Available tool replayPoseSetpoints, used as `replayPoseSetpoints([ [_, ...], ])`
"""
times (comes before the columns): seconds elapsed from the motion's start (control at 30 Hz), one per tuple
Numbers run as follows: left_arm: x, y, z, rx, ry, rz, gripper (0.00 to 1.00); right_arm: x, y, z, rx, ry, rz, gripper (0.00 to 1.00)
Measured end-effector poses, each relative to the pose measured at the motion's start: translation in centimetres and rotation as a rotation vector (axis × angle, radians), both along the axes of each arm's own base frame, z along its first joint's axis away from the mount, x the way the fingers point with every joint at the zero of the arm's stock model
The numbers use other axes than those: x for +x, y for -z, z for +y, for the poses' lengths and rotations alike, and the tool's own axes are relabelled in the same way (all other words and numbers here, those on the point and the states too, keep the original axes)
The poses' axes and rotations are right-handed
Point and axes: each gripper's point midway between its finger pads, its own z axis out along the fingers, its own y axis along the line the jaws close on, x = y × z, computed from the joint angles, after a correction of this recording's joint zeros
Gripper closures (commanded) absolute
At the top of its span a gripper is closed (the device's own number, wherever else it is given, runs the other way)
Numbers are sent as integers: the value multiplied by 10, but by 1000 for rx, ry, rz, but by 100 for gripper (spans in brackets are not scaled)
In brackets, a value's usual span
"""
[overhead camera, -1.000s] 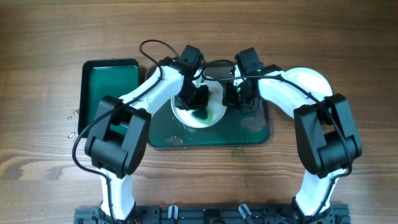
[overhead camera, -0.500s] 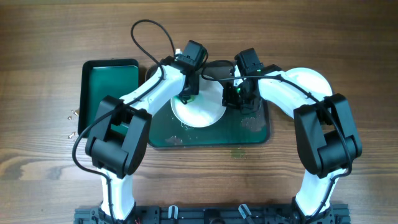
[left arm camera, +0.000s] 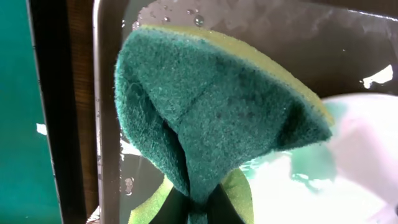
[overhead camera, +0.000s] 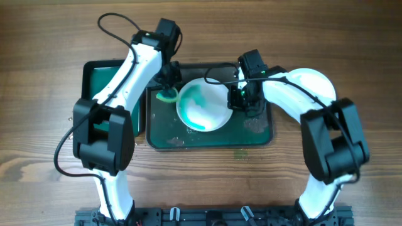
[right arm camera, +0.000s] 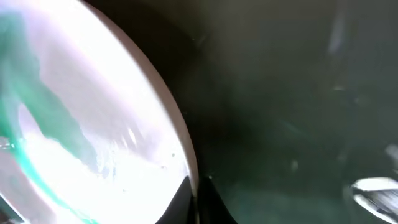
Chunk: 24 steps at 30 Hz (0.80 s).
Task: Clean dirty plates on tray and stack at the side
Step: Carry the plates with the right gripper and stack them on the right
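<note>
2 pincers, both narrow: the left gripper [left arm camera: 196, 208] clamps a folded sponge [left arm camera: 217, 106] over the tray [overhead camera: 251, 135] by its left wall, just beside the teal-smeared plate [overhead camera: 202, 107]. The right gripper [right arm camera: 198, 198] pinches that plate's right rim. A bright-green tray [overhead camera: 100, 78] lies left.

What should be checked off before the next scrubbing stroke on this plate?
1. Grip of left pincer on sponge: ok, shut on it.
2. Hold of right pincer on the rim of the plate: ok.
3. Sponge on the teal smear: not ok; it is at the plate's left rim, over the dark green tray.
4. Plate clean: not ok.
5. Side stack ready: cannot tell; none in view.
</note>
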Motion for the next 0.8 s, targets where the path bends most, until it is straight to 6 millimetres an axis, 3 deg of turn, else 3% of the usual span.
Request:
replayPoseSetpoints([
  [0.07, 1, 0, 2, -12, -11, 2, 96, 2, -17, -10, -56, -1, -57, 96],
  [0.17, 5, -1, 1, -28, -13, -10, 96, 8, -67, -30, -182, 12, -220, 96],
  [0.27, 8, -1, -1, -38, -12, -21, 96, 5, -103, -47, -321, 21, -344, 96],
  [0.43, 8, -1, -2, -40, -12, -25, 96, -3, -141, -64, -593, 7, -509, 96],
  [0.53, 8, -1, -2, -43, -11, -25, 96, -8, -162, -63, -760, -20, -617, 96],
  [0.8, 8, -1, -2, -43, -11, -25, 96, -25, -217, -34, -1047, -87, -914, 96],
])
